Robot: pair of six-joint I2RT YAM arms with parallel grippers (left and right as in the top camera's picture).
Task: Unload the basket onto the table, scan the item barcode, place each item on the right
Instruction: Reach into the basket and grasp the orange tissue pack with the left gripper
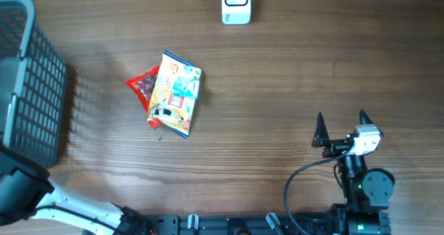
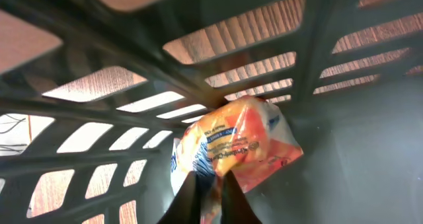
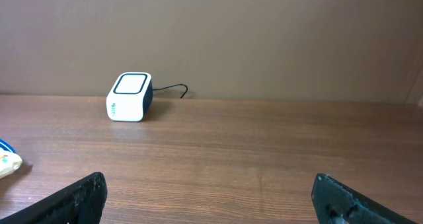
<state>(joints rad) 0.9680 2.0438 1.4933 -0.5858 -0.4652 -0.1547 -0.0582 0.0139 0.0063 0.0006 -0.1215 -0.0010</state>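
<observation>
Left gripper (image 2: 210, 184) pinching orange packet (image 2: 241, 141) inside grey basket (image 2: 370, 158) (lattice walls); right gripper (image 1: 341, 116) spread wide, holding nothing.

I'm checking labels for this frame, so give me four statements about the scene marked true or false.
1. The left gripper is shut on an orange packet inside the basket. True.
2. The right gripper holds the scanner. False: it is open and empty, apart from the scanner.
3. A yellow packet lies overlapping a red packet on the table. True.
4. The scanner stands in the basket. False: it stands on the table.
</observation>
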